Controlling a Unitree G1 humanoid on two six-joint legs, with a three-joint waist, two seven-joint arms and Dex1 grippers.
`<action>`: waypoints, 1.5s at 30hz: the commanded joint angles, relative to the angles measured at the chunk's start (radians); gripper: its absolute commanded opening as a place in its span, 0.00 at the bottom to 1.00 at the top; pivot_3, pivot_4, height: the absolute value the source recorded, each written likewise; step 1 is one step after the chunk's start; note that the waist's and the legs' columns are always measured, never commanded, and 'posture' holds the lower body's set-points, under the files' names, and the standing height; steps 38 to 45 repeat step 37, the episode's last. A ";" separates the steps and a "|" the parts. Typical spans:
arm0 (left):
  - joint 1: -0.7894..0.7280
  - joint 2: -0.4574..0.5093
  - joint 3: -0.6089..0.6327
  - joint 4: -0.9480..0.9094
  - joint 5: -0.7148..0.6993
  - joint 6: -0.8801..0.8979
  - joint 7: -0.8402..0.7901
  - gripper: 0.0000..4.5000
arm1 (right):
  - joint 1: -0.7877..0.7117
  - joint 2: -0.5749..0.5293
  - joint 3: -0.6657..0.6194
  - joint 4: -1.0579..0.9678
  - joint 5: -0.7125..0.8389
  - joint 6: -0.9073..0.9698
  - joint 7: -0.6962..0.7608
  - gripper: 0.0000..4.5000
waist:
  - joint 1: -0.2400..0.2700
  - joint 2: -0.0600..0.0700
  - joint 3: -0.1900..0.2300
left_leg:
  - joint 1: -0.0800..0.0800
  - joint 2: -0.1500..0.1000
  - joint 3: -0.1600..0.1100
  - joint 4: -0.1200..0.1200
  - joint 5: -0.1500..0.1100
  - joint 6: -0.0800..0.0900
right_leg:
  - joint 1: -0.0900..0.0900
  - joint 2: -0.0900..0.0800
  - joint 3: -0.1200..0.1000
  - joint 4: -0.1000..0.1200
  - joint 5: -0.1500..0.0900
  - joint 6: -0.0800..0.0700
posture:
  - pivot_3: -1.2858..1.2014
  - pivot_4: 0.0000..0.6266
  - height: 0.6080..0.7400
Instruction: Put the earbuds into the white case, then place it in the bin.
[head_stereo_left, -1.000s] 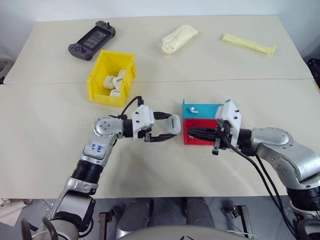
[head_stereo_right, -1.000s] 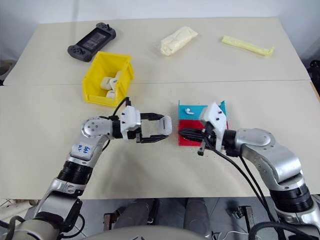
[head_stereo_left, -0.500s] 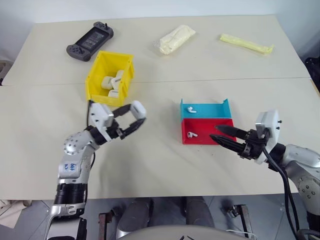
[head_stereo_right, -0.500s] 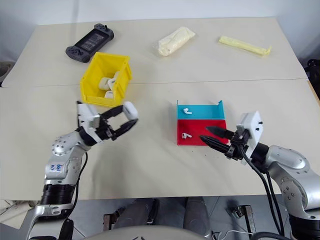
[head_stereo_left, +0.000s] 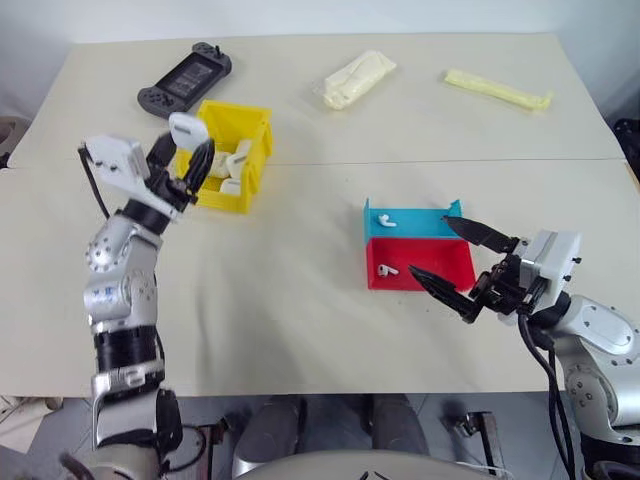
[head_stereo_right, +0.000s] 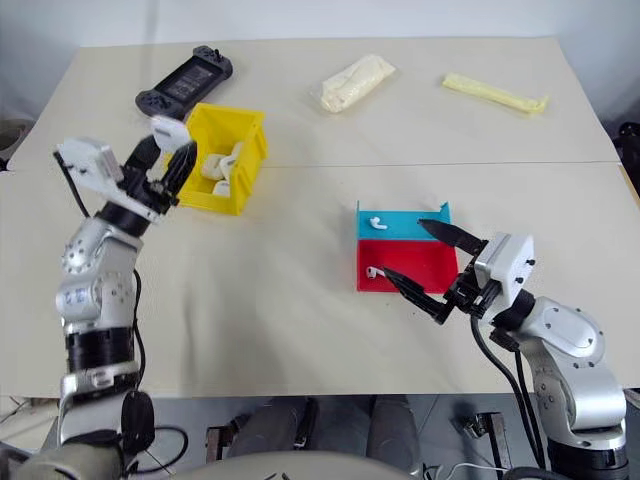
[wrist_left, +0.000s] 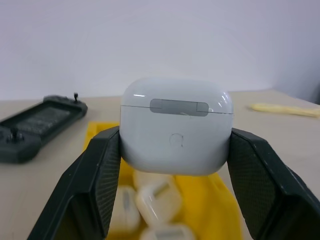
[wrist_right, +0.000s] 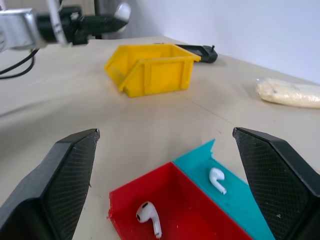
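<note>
My left gripper (head_stereo_left: 183, 152) is shut on the white case (head_stereo_left: 187, 127), holding it in the air at the near left corner of the yellow bin (head_stereo_left: 256, 168). The case (wrist_left: 176, 125) has its lid closed and sits between both fingers. Several other white cases lie inside the bin. One earbud (head_stereo_left: 383, 221) lies in the blue tray (head_stereo_left: 430, 223) and another earbud (head_stereo_left: 388, 269) lies in the red tray (head_stereo_left: 445, 268). My right gripper (head_stereo_left: 429, 246) hovers wide open just in front of those trays, with nothing between its fingers.
Along the far side of the table lie a black game controller (head_stereo_left: 185, 80), a cream bag (head_stereo_left: 358, 77) and a yellow strip packet (head_stereo_left: 497, 88). A seam runs across the table behind the trays.
My left gripper carried the white case up and to the left, from the table's middle to the bin. My right gripper opened wide and drew back from the red tray.
</note>
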 joint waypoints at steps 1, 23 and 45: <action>-0.115 0.024 -0.024 0.181 0.060 -0.042 0.017 0.62 | -0.001 0.015 0.011 -0.018 -0.009 -0.022 -0.025 1.00 | -0.002 0.000 0.000 | 0.000 0.000 0.000 0.000 0.000 0.000 | 0.000 0.000 0.000 0.000 0.000 0.000 | 0.52 0.24 1.00; 0.310 0.272 -0.028 -0.293 0.011 0.013 -0.322 0.99 | -0.073 -0.066 0.008 0.160 -0.012 -0.064 0.108 1.00 | -0.026 0.000 0.000 | 0.003 0.001 0.004 -0.005 0.000 0.000 | -0.002 -0.001 -0.001 0.000 0.000 0.000 | 0.52 0.24 1.00; 0.590 0.241 0.024 -0.465 0.042 0.016 -0.250 0.99 | -0.105 -0.090 -0.031 0.300 -0.036 -0.164 0.151 1.00 | -0.001 0.000 0.000 | 0.003 0.001 0.004 -0.004 0.000 0.000 | -0.001 -0.001 -0.001 -0.001 0.001 -0.002 | 0.52 0.24 1.00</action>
